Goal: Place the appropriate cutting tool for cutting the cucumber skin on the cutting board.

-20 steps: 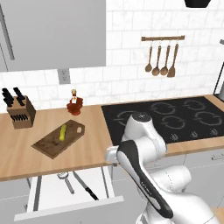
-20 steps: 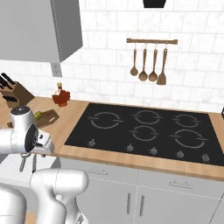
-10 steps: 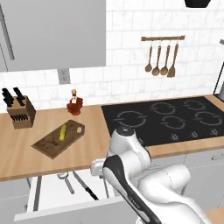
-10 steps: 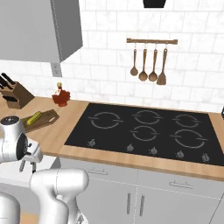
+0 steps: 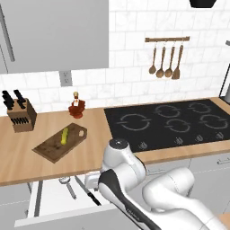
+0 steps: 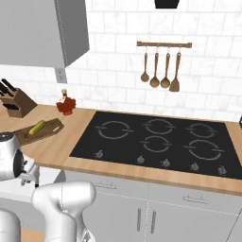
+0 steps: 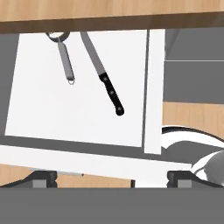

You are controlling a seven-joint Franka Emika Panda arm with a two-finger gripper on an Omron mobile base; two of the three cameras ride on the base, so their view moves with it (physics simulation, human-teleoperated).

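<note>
The open drawer (image 7: 52,109) below the counter edge holds the grey peeler (image 7: 65,54), loop head toward the counter, and a long black-handled knife (image 7: 103,74) to its right. My gripper (image 7: 111,178) hangs above the drawer's front, open, its two tips wide apart and nothing between them. From the left base view the peeler (image 5: 67,185) and knife (image 5: 88,192) lie in the drawer just left of my hand. The dark brown cutting board (image 5: 49,149) rests on the wooden counter with the yellow-green cucumber (image 5: 65,135) on it; the board (image 6: 47,131) and cucumber (image 6: 37,127) also show from the right.
A wooden knife block (image 5: 20,114) stands at the counter's back left, and a small red bottle (image 5: 77,107) behind the board. The black cooktop (image 5: 170,123) lies to the right, with wooden utensils (image 5: 165,58) hanging above. The counter's front edge (image 7: 109,19) overhangs the drawer.
My arm has swung left and down from over the counter edge, bringing the hand lower over the open drawer. The peeler, knife, board and cucumber have not moved.
</note>
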